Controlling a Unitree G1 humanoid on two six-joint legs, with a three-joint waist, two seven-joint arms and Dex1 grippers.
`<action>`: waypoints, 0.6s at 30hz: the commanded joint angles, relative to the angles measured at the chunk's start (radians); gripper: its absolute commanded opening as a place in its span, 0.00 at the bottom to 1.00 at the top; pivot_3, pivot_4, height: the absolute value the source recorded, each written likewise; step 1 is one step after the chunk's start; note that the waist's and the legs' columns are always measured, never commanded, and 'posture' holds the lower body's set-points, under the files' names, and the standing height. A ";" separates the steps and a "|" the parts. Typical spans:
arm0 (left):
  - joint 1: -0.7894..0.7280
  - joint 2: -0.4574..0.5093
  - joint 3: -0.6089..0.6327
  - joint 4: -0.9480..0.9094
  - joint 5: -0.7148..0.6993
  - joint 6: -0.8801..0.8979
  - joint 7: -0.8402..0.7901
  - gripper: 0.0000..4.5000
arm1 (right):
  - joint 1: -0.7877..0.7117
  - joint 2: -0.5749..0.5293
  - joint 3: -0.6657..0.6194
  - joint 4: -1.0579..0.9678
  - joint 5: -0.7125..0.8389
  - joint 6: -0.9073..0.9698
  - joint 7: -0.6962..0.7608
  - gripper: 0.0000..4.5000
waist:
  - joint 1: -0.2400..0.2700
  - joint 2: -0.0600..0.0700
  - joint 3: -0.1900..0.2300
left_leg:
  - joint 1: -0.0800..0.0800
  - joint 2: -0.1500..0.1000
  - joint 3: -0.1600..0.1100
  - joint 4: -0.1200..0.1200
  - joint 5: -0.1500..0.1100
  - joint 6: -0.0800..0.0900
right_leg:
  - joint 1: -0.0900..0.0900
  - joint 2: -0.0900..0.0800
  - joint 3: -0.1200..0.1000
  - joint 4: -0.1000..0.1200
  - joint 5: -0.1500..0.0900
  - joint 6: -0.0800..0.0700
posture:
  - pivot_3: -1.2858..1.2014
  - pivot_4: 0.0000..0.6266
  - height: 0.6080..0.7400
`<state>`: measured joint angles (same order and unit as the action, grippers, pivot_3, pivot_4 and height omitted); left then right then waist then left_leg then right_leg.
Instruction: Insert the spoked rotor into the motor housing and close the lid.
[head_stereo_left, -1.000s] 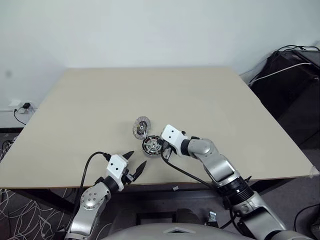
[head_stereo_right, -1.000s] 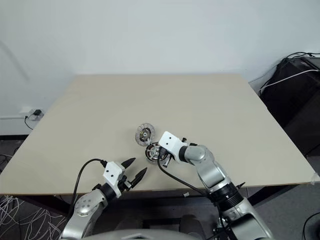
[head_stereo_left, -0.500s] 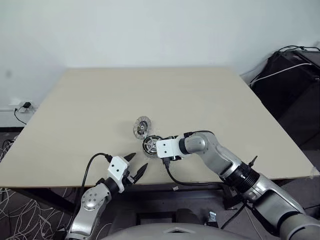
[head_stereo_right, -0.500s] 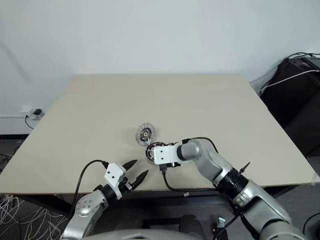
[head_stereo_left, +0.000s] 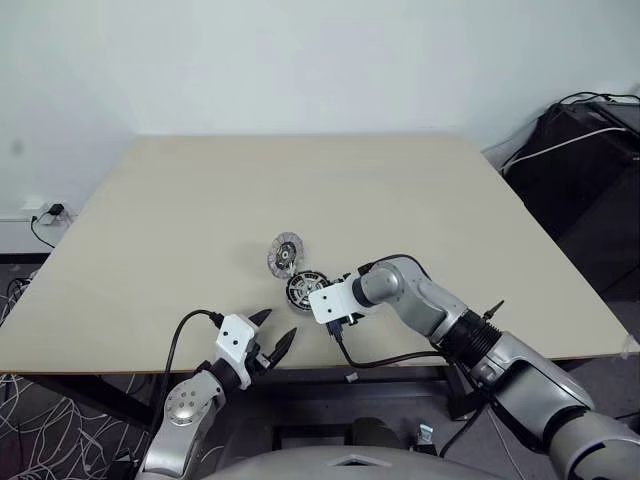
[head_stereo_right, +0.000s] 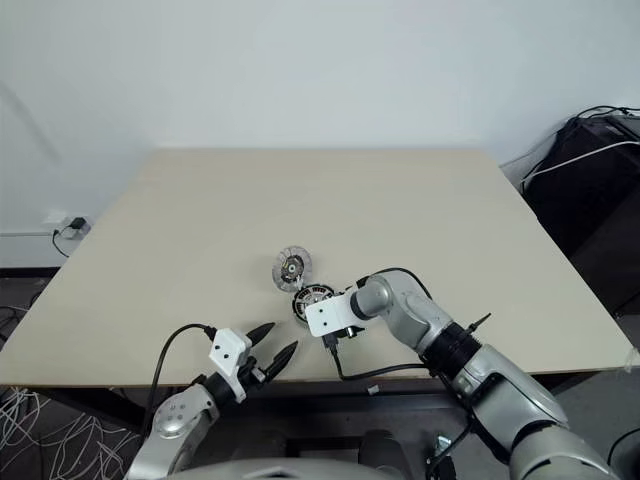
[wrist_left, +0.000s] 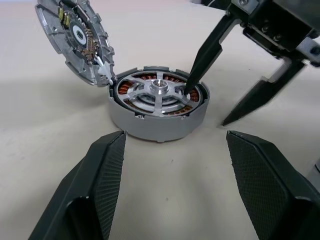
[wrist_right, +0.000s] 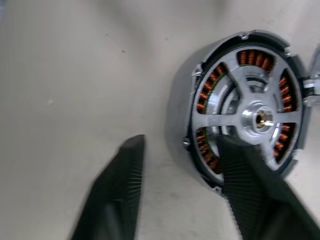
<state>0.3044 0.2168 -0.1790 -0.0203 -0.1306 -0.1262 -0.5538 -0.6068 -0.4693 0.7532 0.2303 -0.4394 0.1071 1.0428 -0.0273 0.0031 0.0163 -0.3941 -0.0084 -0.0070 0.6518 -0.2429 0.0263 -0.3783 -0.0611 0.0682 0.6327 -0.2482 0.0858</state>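
The motor housing (wrist_left: 157, 112) sits on the beige tabletop (head_stereo_left: 200, 200), a little in from the middle of the near edge. The spoked rotor (wrist_left: 156, 93) lies seated inside it, its silver spokes and hub flush within the ring of copper windings. The lid (wrist_left: 75, 40) stands tilted on its edge just beyond the housing, toward the far edge of the tabletop, its lower rim touching the housing's rim and its inner face turned toward the housing. The right gripper (wrist_left: 220, 102) reaches down over the housing from the right, its fingers parted and holding nothing: one fingertip (wrist_left: 192, 85) dips inside the housing's rim onto the rotor, the other fingertip (wrist_left: 235, 114) rests on the tabletop just outside the housing wall, so the wall stands between them. The left gripper (head_stereo_left: 268, 332) hovers at the near edge of the tabletop, near the housing but apart from it, pointing toward it, with its two black fingers spread wide and empty.
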 joint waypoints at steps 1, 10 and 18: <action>-0.005 -0.011 -0.005 -0.054 -0.014 0.008 0.012 0.76 | -0.023 0.013 -0.005 0.043 -0.024 -0.032 0.002 0.29 | 0.000 0.000 0.000 | 0.000 0.000 0.000 0.000 0.000 0.000 | 0.000 0.000 0.000 0.000 0.000 0.000 | 0.52 0.00 1.00; -0.005 -0.014 -0.006 -0.048 -0.016 0.010 0.019 0.76 | -0.017 0.030 -0.040 0.058 -0.036 -0.047 -0.021 0.02 | -0.009 -0.001 -0.001 | 0.002 0.001 0.000 0.002 0.000 -0.001 | 0.000 0.000 0.000 0.007 0.000 0.000 | 0.52 0.00 1.00; -0.013 -0.015 -0.012 -0.028 -0.019 0.006 0.011 0.76 | 0.085 0.103 -0.251 -0.140 0.093 0.263 -0.083 0.02 | -0.007 -0.001 0.001 | 0.000 0.001 -0.001 0.004 0.001 -0.001 | -0.003 0.000 0.001 0.010 -0.001 -0.001 | 0.52 0.00 1.00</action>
<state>0.3059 0.2032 -0.1877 -0.0318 -0.1378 -0.1133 -0.5393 -0.4939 -0.3798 0.5861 0.1846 -0.3843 0.2986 0.9908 -0.0344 0.0020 0.0170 -0.3952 -0.0073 -0.0084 0.6556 -0.2421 0.0251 -0.3817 -0.0613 0.0688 0.6427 -0.2490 0.0847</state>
